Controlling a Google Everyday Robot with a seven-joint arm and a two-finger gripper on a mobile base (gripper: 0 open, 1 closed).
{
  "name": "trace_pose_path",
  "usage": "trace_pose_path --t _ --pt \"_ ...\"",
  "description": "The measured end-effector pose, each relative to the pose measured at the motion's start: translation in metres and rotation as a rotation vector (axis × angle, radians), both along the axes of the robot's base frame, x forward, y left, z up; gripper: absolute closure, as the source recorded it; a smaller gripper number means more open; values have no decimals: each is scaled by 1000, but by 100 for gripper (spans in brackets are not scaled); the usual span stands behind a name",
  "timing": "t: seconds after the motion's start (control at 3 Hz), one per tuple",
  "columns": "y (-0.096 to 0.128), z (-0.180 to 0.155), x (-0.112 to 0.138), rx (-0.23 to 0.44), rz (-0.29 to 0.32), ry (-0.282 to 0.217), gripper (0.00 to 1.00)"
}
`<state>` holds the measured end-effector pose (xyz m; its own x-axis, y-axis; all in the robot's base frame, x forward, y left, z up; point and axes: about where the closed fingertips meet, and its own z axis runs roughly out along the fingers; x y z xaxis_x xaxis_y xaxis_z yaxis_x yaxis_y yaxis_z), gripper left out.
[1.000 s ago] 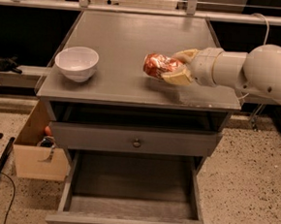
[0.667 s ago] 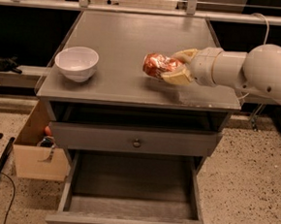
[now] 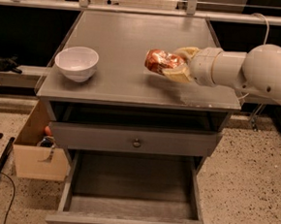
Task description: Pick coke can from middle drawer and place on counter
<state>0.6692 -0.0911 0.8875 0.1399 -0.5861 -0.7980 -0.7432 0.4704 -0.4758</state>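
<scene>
Releasing coke can sideways over counter, end effector; lettering unreadable

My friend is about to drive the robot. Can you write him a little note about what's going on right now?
Tool: letting go of the coke can, over the right part of the counter. I cannot tell if the can touches the top.
Middle drawer: pulled open, nothing in it.
White bowl: on the counter's left side, apart from the can.
Done: the can is out of the drawer and at the counter.
Left: finish letting go, back the arm away.
</scene>
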Motion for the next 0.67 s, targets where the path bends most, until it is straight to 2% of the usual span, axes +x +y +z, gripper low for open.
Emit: trace_pose_path --t 0.33,0.67 --pt "0 0 0 0 0 0 11" --pt "0 0 0 0 0 0 0"
